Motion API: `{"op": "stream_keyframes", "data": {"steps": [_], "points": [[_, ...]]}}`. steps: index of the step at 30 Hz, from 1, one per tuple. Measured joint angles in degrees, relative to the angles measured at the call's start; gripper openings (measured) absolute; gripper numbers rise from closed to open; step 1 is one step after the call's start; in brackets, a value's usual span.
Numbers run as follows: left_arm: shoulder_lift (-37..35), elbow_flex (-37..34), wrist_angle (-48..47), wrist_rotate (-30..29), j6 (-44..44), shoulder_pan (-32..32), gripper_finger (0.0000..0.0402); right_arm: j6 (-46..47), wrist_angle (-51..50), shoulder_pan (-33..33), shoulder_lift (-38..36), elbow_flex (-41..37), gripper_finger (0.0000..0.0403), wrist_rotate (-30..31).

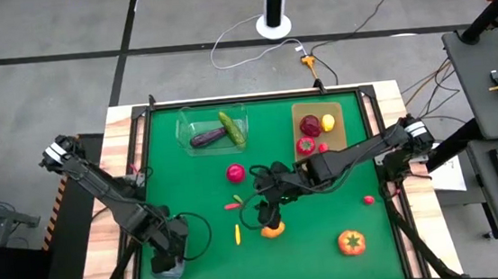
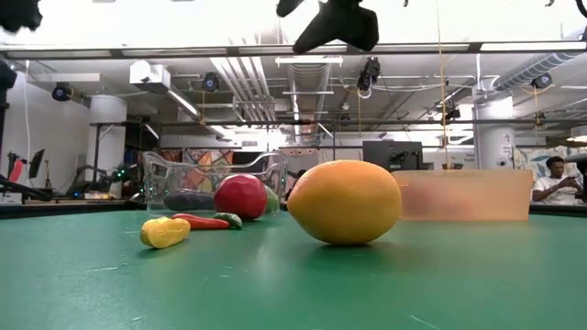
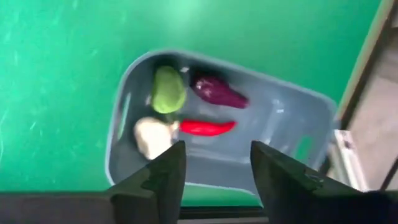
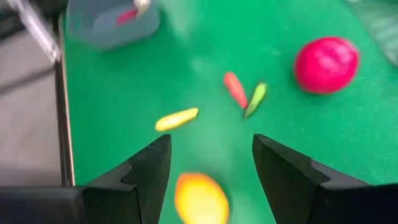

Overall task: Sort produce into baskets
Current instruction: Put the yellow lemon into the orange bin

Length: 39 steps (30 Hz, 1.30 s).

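From over the left gripper (image 3: 214, 171) I look straight down into the bluish-grey tub (image 3: 292, 124), which sits on the green table (image 3: 74, 56) right by the table's dark edge. Its jaws stand apart above the tub's rim with nothing between them. Four small pieces lie bunched at one end of the tub: a pale green one (image 3: 168, 90) beside a purple one (image 3: 219, 93), and a whitish piece (image 3: 151, 137) touching the end of a red chilli (image 3: 205, 127); the other end is bare.
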Motion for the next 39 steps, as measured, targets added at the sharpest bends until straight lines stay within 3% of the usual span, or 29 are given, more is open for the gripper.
{"op": "stream_keyframes", "data": {"steps": [4, 11, 22, 34, 39], "points": [[-2.84, 2.51, 0.06, -2.27, 2.61, 0.02, 0.0170, -5.04, -3.26, 0.49, 0.03, 0.00, 0.0217, -4.63], [-7.30, 7.46, -1.05, -14.47, 3.14, 0.04, 0.0171, -11.46, -5.65, 1.28, 1.35, 0.00, 0.0226, -6.70], [-11.76, 11.12, -2.20, -29.26, 3.35, 0.07, 0.0171, -19.59, -7.31, 4.35, 7.11, -0.07, 0.0342, -8.27], [-10.71, 10.22, -2.20, -31.93, 3.35, 0.07, 0.0171, -18.00, -7.56, 4.42, 16.16, -0.13, 0.0359, -8.30], [-10.02, 10.14, -2.20, -31.97, 3.35, 0.07, 0.0171, -17.96, -6.80, 4.45, 19.35, -0.13, 0.0357, -12.54]]}}
